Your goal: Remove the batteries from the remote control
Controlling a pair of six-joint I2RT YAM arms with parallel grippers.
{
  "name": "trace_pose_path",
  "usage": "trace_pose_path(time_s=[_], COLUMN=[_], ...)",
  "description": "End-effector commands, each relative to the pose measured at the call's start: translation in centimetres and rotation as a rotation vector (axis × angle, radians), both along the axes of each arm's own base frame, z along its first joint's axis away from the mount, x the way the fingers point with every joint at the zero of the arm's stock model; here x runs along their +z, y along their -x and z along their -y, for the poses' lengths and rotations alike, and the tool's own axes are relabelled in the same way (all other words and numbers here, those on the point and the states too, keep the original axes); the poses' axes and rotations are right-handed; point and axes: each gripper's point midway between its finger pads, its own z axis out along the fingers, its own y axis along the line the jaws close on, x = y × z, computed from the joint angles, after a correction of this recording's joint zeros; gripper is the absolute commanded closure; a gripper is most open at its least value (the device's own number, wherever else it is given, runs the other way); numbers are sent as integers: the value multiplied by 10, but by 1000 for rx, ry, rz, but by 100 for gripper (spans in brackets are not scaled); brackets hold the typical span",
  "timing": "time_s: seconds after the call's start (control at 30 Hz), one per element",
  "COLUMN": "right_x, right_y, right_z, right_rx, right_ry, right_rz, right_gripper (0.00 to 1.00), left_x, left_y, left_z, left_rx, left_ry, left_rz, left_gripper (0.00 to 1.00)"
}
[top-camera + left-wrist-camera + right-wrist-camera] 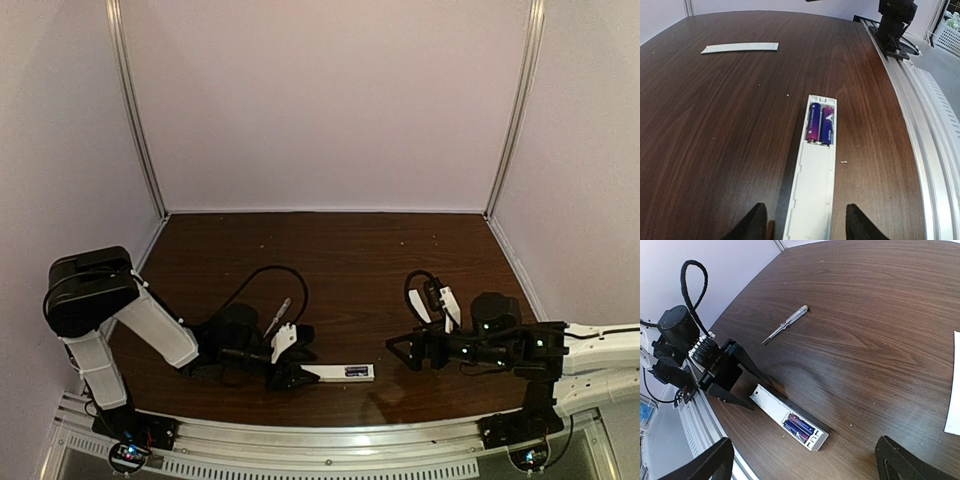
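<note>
Remote (812, 190) lies with its recess up; both batteries (819, 122) seated
Left gripper (805, 206) spread, straddling its end; right gripper (805, 440) spread wide, holding nothing

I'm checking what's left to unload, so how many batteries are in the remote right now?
2. In the left wrist view, the magenta battery and the bluer battery lie side by side in the remote control recess, at its far end. No others show.
</note>
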Motion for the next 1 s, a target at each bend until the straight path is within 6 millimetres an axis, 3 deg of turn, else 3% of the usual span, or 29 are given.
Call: trace_pose_path(time_s=[0.0, 0.2, 0.37, 0.47, 0.67, 0.97], right_x=[-3, 6, 7, 12, 20, 26], right_y=[-2, -6, -7, -10, -15, -16], right_z=[6, 4, 0, -4, -3, -6], right_rx=[-25, -30, -20, -13, -35, -29], right_ry=[6, 7, 47, 61, 78, 66], right_rz=[0, 22, 21, 27, 38, 46], right_gripper=[0, 0, 0, 0, 0, 0], left_x=[6, 21, 45, 49, 37, 4], left_y=[-5, -18, -37, -54, -93, -116], left_z=[1, -7, -21, -37, -83, -125], left_rx=[23, 123, 269, 410, 730, 816], left_ry=[6, -10, -8, -50, -240, -325], left_rz=[26, 46, 66, 63, 84, -59], left_gripper=[37, 24, 25, 27, 31, 36])
